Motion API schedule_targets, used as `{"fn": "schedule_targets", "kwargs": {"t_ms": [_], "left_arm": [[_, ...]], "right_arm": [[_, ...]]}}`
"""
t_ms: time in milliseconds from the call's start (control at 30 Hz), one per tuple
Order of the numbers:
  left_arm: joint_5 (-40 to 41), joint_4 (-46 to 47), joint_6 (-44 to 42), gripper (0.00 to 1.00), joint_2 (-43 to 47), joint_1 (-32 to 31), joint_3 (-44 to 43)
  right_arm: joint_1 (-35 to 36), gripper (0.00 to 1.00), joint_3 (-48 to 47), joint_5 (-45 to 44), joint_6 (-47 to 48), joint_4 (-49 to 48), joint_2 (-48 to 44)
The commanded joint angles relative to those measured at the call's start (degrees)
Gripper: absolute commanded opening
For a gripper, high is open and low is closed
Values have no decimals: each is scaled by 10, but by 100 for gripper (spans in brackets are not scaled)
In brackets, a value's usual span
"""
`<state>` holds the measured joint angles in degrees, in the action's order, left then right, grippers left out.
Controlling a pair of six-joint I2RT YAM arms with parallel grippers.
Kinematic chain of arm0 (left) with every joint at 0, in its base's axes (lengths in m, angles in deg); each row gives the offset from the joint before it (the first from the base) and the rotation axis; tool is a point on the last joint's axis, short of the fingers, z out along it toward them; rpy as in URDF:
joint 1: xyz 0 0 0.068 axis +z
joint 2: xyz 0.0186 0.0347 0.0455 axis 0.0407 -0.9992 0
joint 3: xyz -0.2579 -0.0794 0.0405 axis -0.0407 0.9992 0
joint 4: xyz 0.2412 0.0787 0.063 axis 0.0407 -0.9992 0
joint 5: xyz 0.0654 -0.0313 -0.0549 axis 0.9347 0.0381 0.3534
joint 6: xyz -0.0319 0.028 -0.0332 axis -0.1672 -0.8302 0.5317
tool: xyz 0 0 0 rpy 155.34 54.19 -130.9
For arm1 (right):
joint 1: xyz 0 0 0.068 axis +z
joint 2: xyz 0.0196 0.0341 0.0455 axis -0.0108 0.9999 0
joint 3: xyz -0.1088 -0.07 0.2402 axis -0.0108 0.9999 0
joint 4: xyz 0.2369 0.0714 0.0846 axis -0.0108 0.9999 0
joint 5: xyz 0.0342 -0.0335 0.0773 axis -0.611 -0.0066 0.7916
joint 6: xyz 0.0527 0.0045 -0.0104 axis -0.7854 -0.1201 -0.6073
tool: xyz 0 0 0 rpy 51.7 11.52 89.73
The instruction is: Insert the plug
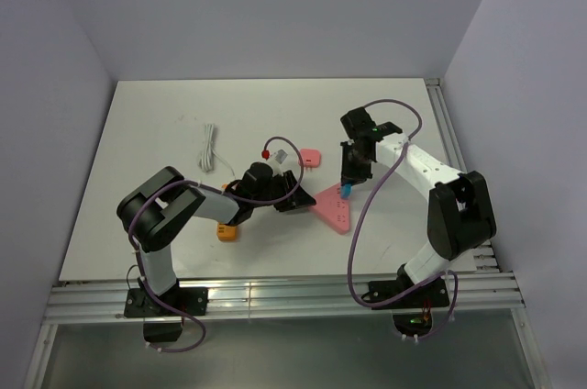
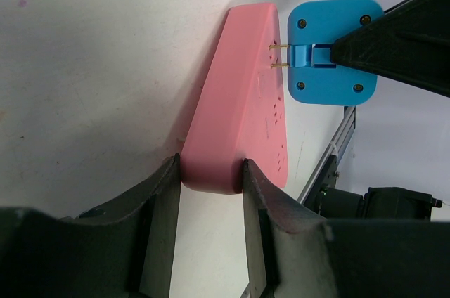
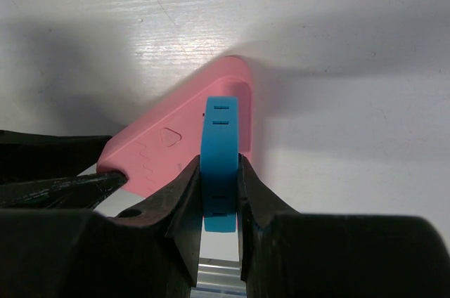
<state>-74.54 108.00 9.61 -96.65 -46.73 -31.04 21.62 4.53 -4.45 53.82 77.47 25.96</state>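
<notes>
The pink triangular socket block [image 1: 332,208] lies on the table. My left gripper [image 1: 295,196] is shut on its near corner, with a finger on each side in the left wrist view [image 2: 211,171]. My right gripper [image 1: 350,180] is shut on the bright-blue plug [image 1: 346,192] and holds it over the block. In the left wrist view the plug [image 2: 330,52] has its two metal prongs [image 2: 279,55] with their tips at the face of the block [image 2: 239,115], and its body stands off that face. In the right wrist view the plug [image 3: 219,164] is pinched edge-on above the block [image 3: 169,143].
A pink square plug [image 1: 311,157] lies just behind the block. A white plug [image 1: 278,157] with a red part [image 1: 267,145] sits by my left wrist. An orange piece [image 1: 227,231] lies near the front. A white cable [image 1: 209,149] lies at the left. A metal rail [image 1: 459,160] runs along the right edge.
</notes>
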Motion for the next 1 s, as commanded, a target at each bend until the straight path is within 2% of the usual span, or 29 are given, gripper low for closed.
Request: {"fn": "schedule_targets", "kwargs": {"t_ms": [0, 367, 633, 967], "left_arm": [[12, -52, -24, 0, -11, -13, 14], [15, -59, -26, 0, -11, -13, 12], [16, -62, -29, 0, -7, -12, 11], [14, -55, -22, 0, -10, -13, 19]], "right_arm": [[22, 0, -17, 47, -15, -16, 5], [28, 0, -26, 66, -17, -17, 6], [28, 0, -20, 26, -15, -7, 15], [-7, 0, 25, 42, -8, -22, -36]]}}
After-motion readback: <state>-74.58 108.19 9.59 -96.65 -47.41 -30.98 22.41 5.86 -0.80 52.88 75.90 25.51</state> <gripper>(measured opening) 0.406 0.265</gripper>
